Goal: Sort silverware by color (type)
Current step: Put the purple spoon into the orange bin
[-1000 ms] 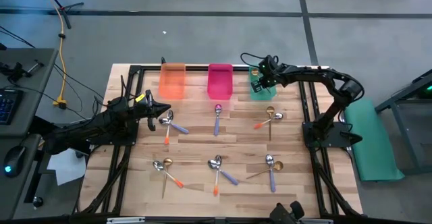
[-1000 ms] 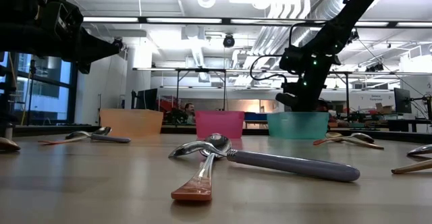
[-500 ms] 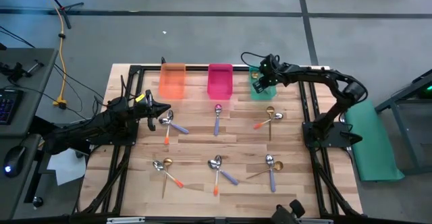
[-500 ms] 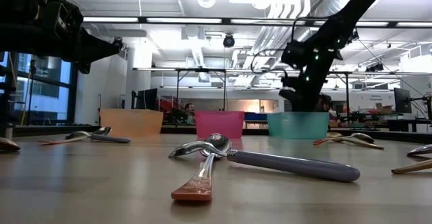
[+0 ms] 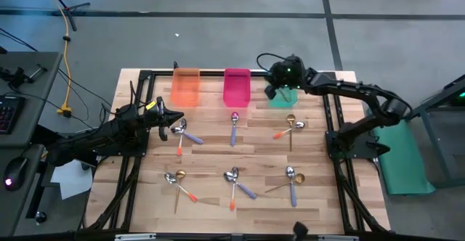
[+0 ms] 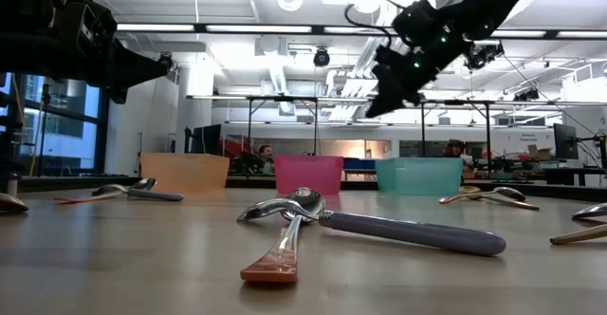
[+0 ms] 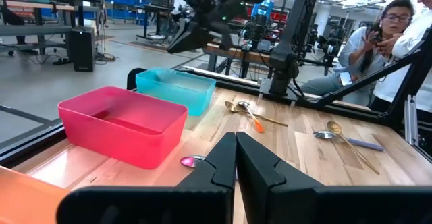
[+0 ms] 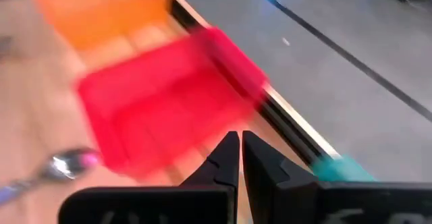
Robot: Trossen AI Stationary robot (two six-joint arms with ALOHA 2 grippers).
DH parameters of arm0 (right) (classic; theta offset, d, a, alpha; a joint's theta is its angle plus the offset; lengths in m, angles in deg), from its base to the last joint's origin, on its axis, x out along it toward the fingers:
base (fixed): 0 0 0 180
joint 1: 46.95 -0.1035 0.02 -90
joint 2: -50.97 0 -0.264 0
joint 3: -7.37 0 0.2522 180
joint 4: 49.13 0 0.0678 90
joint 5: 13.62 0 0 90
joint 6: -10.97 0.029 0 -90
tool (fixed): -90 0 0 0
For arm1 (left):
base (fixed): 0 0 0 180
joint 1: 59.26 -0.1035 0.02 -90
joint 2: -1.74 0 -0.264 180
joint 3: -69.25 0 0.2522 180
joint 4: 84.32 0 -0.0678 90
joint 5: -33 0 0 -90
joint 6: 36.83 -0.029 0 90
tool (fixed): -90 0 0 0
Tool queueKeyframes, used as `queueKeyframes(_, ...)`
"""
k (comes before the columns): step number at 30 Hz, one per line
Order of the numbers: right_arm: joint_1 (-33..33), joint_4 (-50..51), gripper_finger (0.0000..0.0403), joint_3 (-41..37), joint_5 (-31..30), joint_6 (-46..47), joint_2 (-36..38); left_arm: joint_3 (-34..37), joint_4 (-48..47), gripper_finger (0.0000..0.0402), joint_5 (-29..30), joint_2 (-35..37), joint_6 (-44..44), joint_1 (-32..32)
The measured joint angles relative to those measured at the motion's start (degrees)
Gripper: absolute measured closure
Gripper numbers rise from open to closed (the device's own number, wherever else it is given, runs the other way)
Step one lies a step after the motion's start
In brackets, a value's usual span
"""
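The silverware lies about the wooden table (image 5: 211, 161) in small clusters: spoons at the left (image 5: 182, 133), in the middle (image 5: 234, 125), at the right (image 5: 289, 127), and in three groups (image 5: 178, 183), (image 5: 234, 181), (image 5: 290, 181) toward the near edge. My right gripper (image 5: 275, 90) hangs shut and empty in the air between the pink bin (image 5: 237, 87) and the green bin (image 5: 285, 97), slanting down; its wrist view shows its shut fingertips (image 8: 240, 150) over the pink bin (image 8: 162, 109). My left gripper (image 5: 178, 119) is shut and level at the table's left.
An orange bin (image 5: 185, 86) stands left of the pink one along the far edge. A black frame (image 5: 330, 136) runs along the table's sides. In the left wrist view a person (image 7: 378, 35) sits beyond the table's right side.
My right gripper has risen from over the green bin and swung a little toward the pink bin, tipping from steeply downward to a shallower slant. The spoons and bins have stayed where they were.
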Motion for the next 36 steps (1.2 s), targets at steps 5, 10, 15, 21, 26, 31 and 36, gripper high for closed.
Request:
queueKeyframes(5, -5.9, -5.0, 0.0402, 0.0, 0.5, 1.3, -1.9, 0.0, 0.0, 0.0398, 0.0, 0.0, 0.0, 0.0)
queueKeyframes(10, -13.7, -5.3, 0.0402, 0.0, -5.4, 3.9, -1.8, 0.0, 0.0, 0.0398, 0.0, 0.0, 0.0, 0.0)
queueKeyframes(15, -22.3, -2.1, 0.0402, 0.0, -12.1, 9.5, -1.7, 0.0, 0.0, 0.0398, 0.0, 0.0, 0.0, 0.0)
queueKeyframes(21, -33.5, 4.2, 0.0403, 0.0, -20.0, 22.2, -1.7, 0.0, 0.0, 0.0398, 0.0, 0.0, 0.0, 0.0)
queueKeyframes(26, -43.0, 10.0, 0.0403, 0.0, -25.6, 35.7, -1.7, 0.0, 0.0, 0.0398, 0.0, 0.0, 0.0, 0.0)
queueKeyframes(31, -51.5, 17.8, 0.0403, 0.0, -28.6, 52.0, -1.7, 0.0, 0.0, 0.0398, 0.0, 0.0, 0.0, 0.0)
queueKeyframes(36, -58.4, 20.6, 0.0403, 0.0, -30.2, 64.6, -3.0, 0.0, 0.0, 0.0398, 0.0, 0.0, 0.0, 0.0)
